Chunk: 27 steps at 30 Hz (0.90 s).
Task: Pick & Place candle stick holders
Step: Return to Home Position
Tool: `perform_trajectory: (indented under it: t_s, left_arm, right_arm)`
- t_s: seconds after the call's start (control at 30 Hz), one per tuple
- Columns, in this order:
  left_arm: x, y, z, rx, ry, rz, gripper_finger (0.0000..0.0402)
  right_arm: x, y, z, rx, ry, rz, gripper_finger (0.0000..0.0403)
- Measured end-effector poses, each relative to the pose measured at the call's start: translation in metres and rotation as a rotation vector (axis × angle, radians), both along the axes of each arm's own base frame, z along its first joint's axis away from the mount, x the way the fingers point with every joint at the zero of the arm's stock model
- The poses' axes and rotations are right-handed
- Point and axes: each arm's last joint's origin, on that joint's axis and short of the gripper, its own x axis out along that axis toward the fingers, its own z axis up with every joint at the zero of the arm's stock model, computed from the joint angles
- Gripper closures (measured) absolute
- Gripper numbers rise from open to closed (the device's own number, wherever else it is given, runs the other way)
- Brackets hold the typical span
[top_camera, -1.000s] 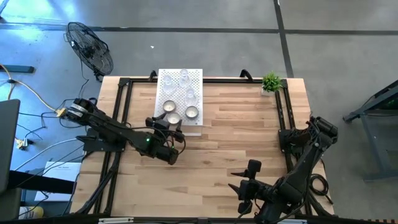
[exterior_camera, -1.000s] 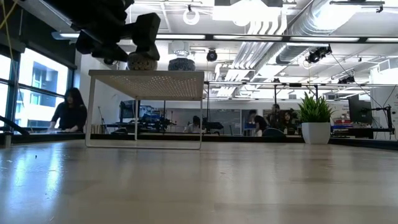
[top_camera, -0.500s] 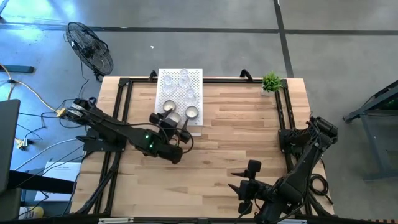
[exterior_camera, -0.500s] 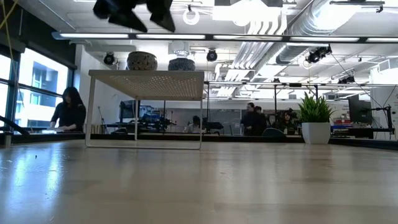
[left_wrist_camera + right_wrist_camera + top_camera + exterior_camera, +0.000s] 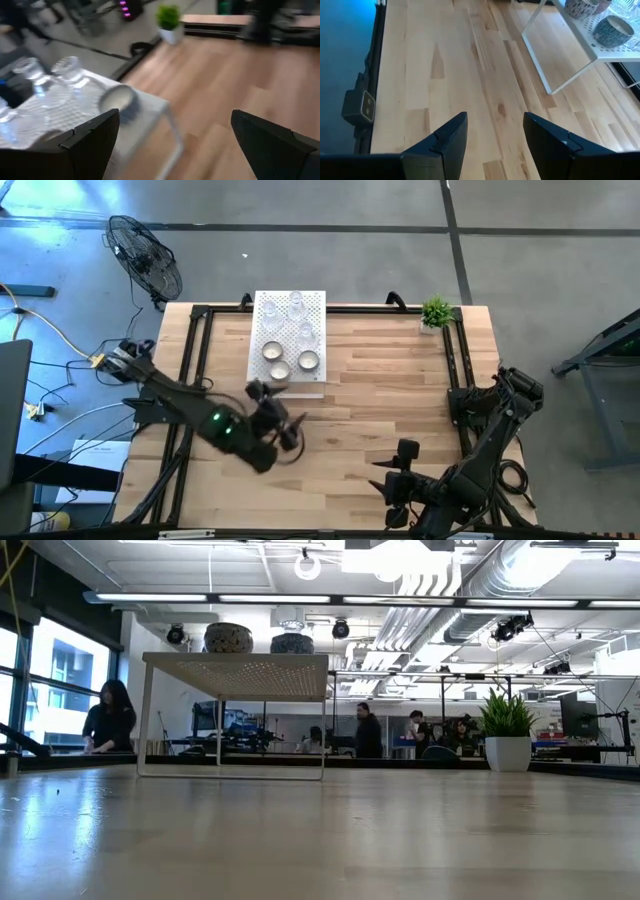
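The candle stick holders stand on top of the white perforated box (image 5: 288, 340) at the table's far side. There are three clear glass cups (image 5: 297, 306) and three round silvery cups with white centres (image 5: 308, 361). Two silvery cups (image 5: 229, 637) show on the box in the low view. My left gripper (image 5: 282, 410) is open and empty in the air just near of the box, facing past it (image 5: 175, 145) toward the table's far right. My right gripper (image 5: 378, 477) is open and empty near the table's near edge (image 5: 495, 135).
A small green potted plant (image 5: 436, 313) stands at the table's far right corner. A black frame (image 5: 200, 315) runs along the table's left, far and right edges. People show in the room beyond the table (image 5: 110, 720). Bare wood lies between the box and my right gripper.
My left gripper has drawn back from the silvery cup at the box's near edge, rising out of the low view and going toward the table's near edge. The cup stays on the box.
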Motion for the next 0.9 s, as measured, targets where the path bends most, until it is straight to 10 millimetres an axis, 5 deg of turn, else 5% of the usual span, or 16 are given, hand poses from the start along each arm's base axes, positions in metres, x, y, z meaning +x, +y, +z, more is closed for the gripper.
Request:
perform_trajectory:
  t_s: [0.37,0.7,0.9]
  left_arm:
    - [-0.038,-0.056,0.045,0.004,-0.071,-0.294,0.0026]
    - [-0.034,-0.067,0.067,-0.030,-0.084,-0.514,0.0026]
    - [-0.022,-0.069,0.078,0.069,-0.179,-0.474,0.0026]
  right_arm:
    - [0.013,0.005,0.025,-0.088,-0.142,0.059,0.0214]
    - [0.026,0.019,0.055,-0.109,-0.236,0.245,0.0214]
    - [0.033,0.018,0.061,-0.210,-0.260,0.290,0.0214]
